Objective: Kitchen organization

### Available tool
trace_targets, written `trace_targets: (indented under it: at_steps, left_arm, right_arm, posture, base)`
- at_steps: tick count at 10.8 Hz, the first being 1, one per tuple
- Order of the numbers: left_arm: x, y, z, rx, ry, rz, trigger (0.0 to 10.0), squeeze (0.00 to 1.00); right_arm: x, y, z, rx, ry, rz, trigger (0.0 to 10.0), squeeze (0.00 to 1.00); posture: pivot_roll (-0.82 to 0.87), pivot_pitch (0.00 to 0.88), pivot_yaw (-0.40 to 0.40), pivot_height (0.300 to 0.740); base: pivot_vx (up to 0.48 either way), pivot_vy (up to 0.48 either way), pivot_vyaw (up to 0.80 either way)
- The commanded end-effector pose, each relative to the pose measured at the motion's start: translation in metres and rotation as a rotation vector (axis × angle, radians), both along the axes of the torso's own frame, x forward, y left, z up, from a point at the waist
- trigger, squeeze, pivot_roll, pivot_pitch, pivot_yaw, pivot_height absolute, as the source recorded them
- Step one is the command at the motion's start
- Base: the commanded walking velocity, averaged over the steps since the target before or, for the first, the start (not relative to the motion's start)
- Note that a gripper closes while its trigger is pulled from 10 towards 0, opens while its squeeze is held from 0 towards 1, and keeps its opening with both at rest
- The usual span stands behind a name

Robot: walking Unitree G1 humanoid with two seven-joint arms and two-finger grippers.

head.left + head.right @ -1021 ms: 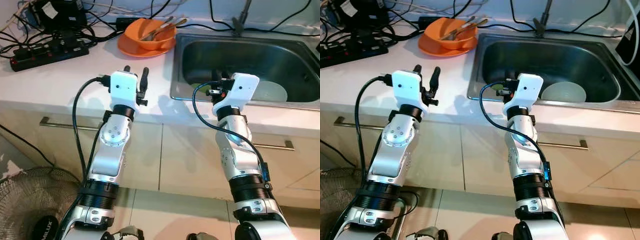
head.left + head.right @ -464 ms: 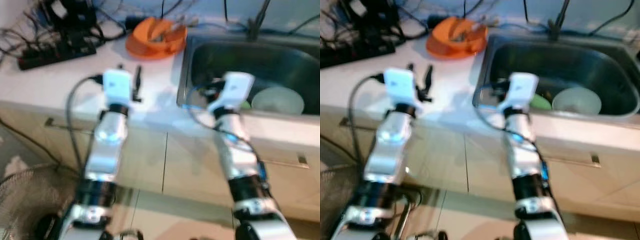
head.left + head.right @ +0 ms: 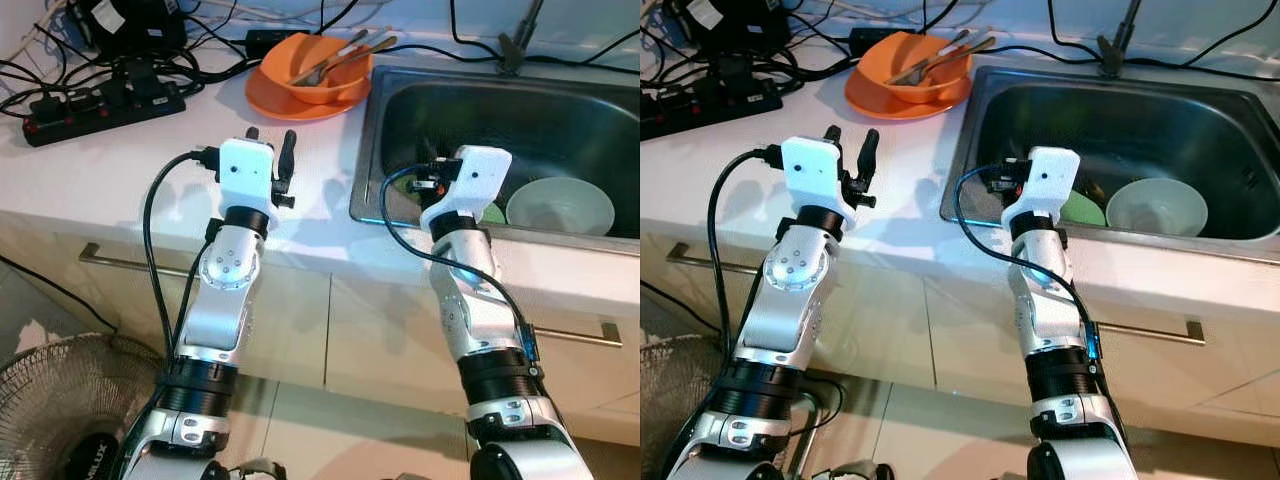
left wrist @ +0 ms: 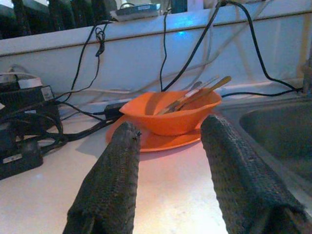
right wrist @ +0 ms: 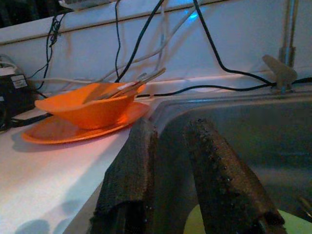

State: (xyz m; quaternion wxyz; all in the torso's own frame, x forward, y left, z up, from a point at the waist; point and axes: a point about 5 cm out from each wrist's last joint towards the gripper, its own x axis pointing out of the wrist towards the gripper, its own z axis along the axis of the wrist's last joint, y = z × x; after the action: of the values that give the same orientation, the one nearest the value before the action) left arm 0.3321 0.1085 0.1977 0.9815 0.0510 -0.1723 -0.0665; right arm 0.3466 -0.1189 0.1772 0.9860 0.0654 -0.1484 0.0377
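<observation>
An orange bowl (image 3: 318, 76) with several utensils (image 3: 345, 52) in it sits on an orange plate (image 3: 290, 100) on the white counter, just left of the steel sink (image 3: 520, 110). In the sink lie a pale bowl (image 3: 560, 205) and a green dish (image 3: 1081, 209). My left gripper (image 3: 271, 137) hovers open over the counter, short of the orange plate, with nothing between its fingers (image 4: 117, 180). My right gripper (image 5: 169, 127) is over the sink's near left corner, its fingers (image 5: 214, 170) a narrow gap apart and holding nothing.
A black power strip (image 3: 100, 105) and tangled cables (image 3: 190, 50) lie at the counter's back left. A faucet base (image 3: 515, 50) stands behind the sink. Cabinet fronts with bar handles (image 3: 110, 262) are below, and a floor fan (image 3: 60, 400) stands low on the left.
The head camera shook and blurred, then settled with the scene slightly shifted. Both arms hold about the same pose over the counter and sink.
</observation>
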Motion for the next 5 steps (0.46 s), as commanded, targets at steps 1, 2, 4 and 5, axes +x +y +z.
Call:
trace_targets:
  at_steps: [1, 2, 4, 5]
  left_arm:
    - [-0.0008, -0.0005, 0.0075, -0.003, -0.029, -0.002, 10.0, 0.0]
    - [-0.0007, -0.0002, 0.0079, -0.003, -0.031, -0.002, 10.0, 0.0]
    - [-0.0011, -0.0011, 0.0068, 0.001, -0.029, -0.01, 10.0, 0.0]
    - [-0.0019, -0.0035, 0.0061, 0.006, -0.029, -0.027, 10.0, 0.0]
  right_arm:
    - [0.0002, 0.0006, 0.0, 0.006, 0.004, 0.002, 10.0, 0.0]
    - [0.0003, 0.0006, -0.0003, 0.004, 0.005, 0.002, 10.0, 0.0]
    - [0.0006, 0.0009, -0.0013, 0.003, 0.01, 0.002, 10.0, 0.0]
    - [0.0007, 0.0005, -0.0023, 0.01, 0.016, 0.001, 10.0, 0.0]
  posture:
    - [0.05, 0.074, 0.013, 0.74]
    - [0.05, 0.075, 0.013, 0.74]
    - [0.05, 0.078, 0.013, 0.74]
    - [0.05, 0.078, 0.012, 0.74]
  base:
    - [0.349, 0.0, 0.0]
    - [0.345, 0.0, 0.0]
    - [0.321, 0.0, 0.0]
    - [0.0, 0.0, 0.0]
